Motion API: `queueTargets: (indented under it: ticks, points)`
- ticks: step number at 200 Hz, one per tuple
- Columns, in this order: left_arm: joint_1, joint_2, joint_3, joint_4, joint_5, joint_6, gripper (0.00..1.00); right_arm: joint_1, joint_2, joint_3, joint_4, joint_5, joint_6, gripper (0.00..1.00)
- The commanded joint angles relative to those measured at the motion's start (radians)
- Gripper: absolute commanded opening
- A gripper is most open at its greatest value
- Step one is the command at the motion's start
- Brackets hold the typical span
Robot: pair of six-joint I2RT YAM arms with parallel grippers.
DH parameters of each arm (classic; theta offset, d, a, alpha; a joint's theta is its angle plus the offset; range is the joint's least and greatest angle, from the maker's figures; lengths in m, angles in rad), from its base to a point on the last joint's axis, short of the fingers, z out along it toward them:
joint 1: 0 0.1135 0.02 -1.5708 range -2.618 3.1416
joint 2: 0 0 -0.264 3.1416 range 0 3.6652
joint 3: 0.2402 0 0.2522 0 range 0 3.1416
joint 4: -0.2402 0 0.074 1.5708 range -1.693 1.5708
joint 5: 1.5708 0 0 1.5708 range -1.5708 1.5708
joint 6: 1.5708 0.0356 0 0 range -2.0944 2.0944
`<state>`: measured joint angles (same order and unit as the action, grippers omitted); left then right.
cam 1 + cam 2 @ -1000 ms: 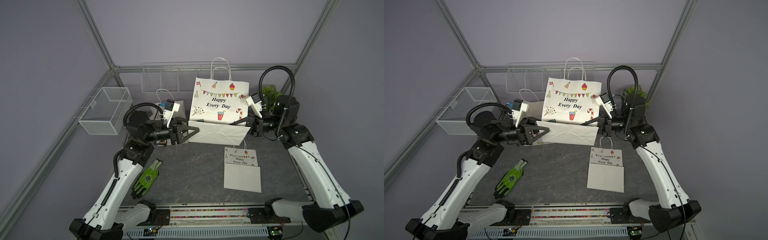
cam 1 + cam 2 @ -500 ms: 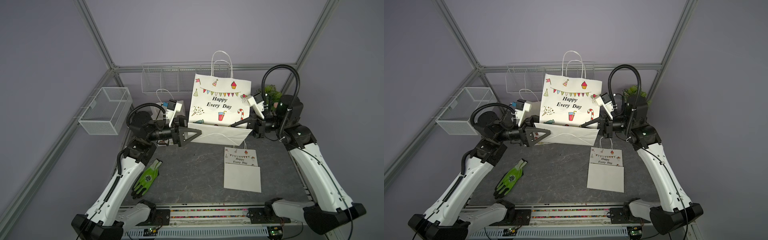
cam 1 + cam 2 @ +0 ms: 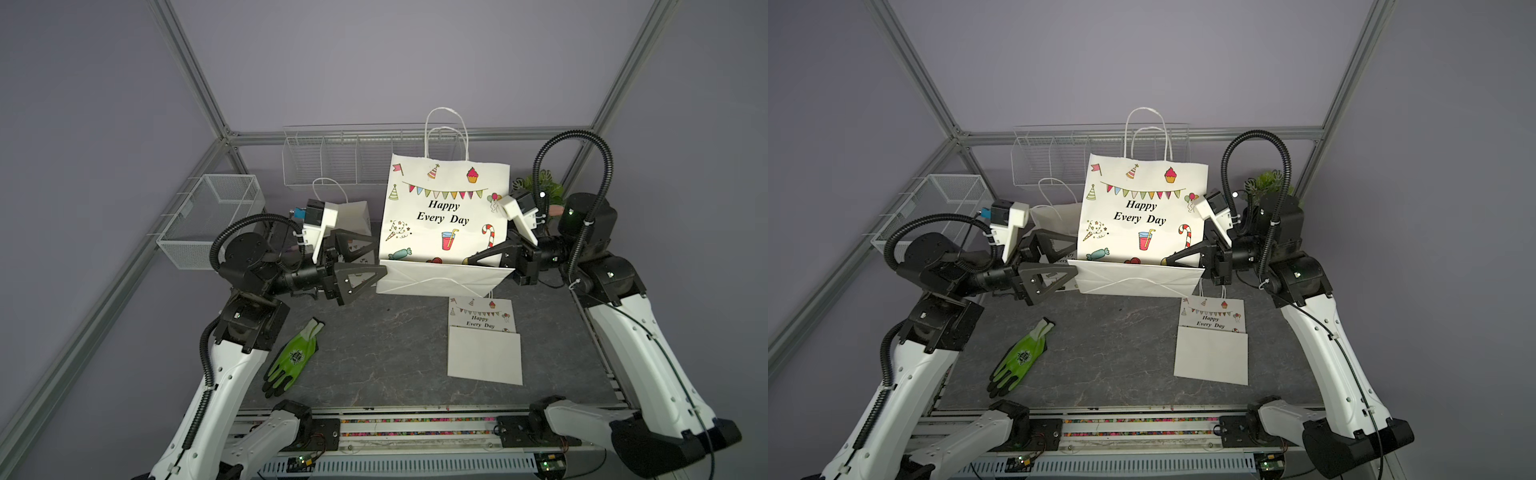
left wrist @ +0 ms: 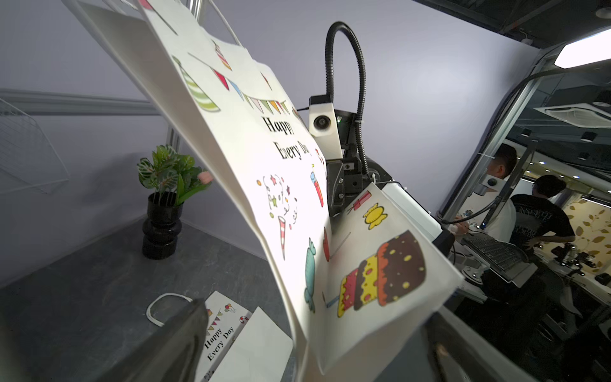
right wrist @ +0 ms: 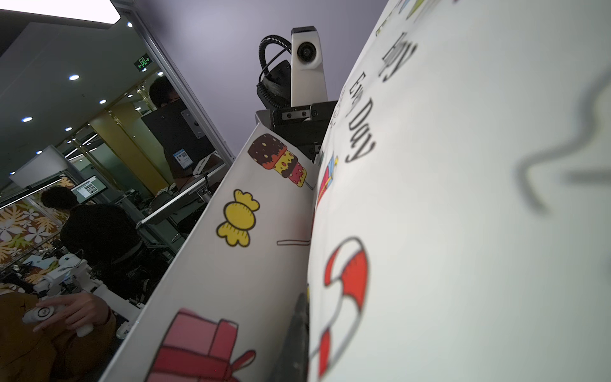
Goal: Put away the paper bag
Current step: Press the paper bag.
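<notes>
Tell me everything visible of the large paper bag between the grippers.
The large paper bag is white, flattened, printed with "Happy Every Day", bunting and a candy cane. Two white cord handles rise from its top; its bottom flap stands out at an angle from the front. It is upright, slightly tilted, over the back of the table. The right gripper is shut on its lower edge; the open left gripper is at the opposite lower corner.

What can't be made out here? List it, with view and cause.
- Small white paper bag: print mostly hidden by the left gripper, both top views.
- Black vase: behind the right arm, both top views.
- Right gripper: fingers a close-up blur, right wrist view.
- Large white printed paper bag: inside hidden by its own panels, every view.
</notes>
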<state>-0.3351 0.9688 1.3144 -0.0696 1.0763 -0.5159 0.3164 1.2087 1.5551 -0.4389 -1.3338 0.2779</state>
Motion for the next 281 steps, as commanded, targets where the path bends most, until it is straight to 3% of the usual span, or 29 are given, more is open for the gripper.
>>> queueTargets:
  ticks: [1,72,86,103,118,159,234,257,281]
  points:
    - [0.037,-0.006,0.050,-0.017,-0.043,-0.035,1.00,0.001,-0.023,-0.019,0.003,-0.060,-0.040,0.07]
    - [0.029,0.109,0.053,0.168,-0.042,-0.197,0.99,0.000,-0.003,-0.018,0.002,-0.063,-0.039,0.07]
    - [-0.005,0.125,0.049,0.154,-0.028,-0.171,0.97,0.001,0.005,-0.013,0.002,-0.056,-0.040,0.07]
    - [-0.057,0.148,0.084,0.023,-0.029,-0.056,0.94,0.002,0.022,0.000,-0.002,-0.054,-0.036,0.07]
    - [-0.083,0.157,0.096,-0.058,-0.038,0.007,0.87,0.003,0.027,0.009,-0.008,-0.050,-0.039,0.07]
    - [-0.082,0.130,0.045,-0.087,-0.017,0.031,0.72,-0.019,0.052,0.045,-0.042,0.003,-0.048,0.07]
    - [-0.082,0.152,-0.020,-0.100,0.017,0.050,0.43,-0.028,0.117,0.092,-0.001,-0.025,-0.008,0.06]
    - [-0.082,0.153,-0.029,-0.090,0.018,0.048,0.21,-0.028,0.118,0.085,0.000,-0.022,-0.008,0.09]
    - [-0.083,0.151,-0.025,-0.090,0.018,0.044,0.00,-0.028,0.118,0.085,0.000,-0.020,-0.008,0.28]
